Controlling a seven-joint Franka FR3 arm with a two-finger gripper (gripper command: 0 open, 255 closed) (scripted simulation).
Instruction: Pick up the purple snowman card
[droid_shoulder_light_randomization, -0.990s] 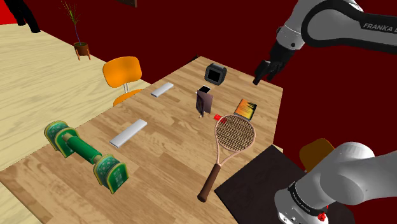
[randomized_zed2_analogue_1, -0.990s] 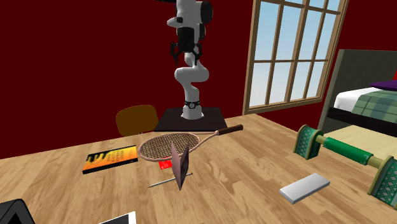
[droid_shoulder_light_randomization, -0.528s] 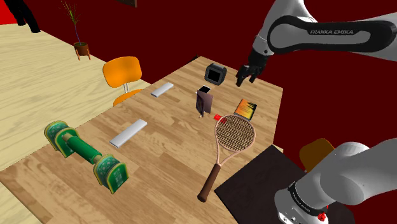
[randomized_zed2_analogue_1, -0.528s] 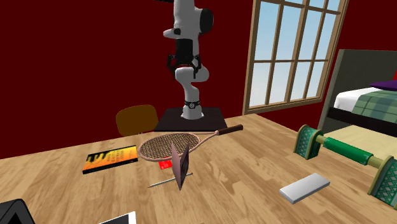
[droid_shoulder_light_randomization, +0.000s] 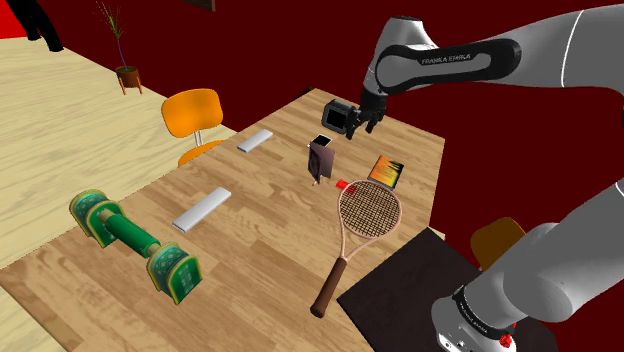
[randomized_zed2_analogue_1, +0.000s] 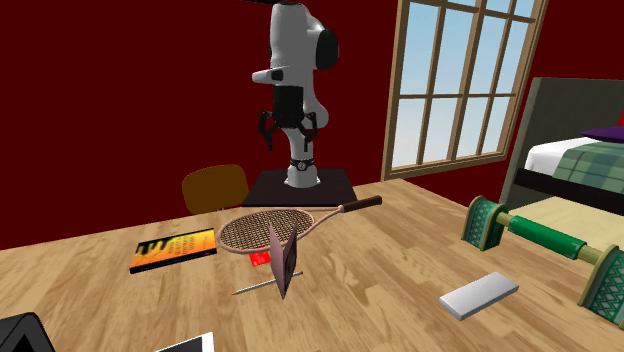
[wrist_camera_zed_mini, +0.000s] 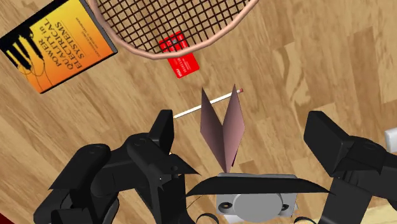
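Purple and folded, the snowman card (wrist_camera_zed_mini: 222, 130) stands upright on the wooden table (wrist_camera_zed_mini: 305, 57), below the gap of the gripper (wrist_camera_zed_mini: 243, 130), whose jaws are spread wide and hold nothing. Racket (wrist_camera_zed_mini: 172, 19) lies beyond.

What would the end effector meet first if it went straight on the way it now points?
Most likely the upright folded purple card, which shows between the open fingers of the end effector in the wrist view. How far ahead it stands is unclear.
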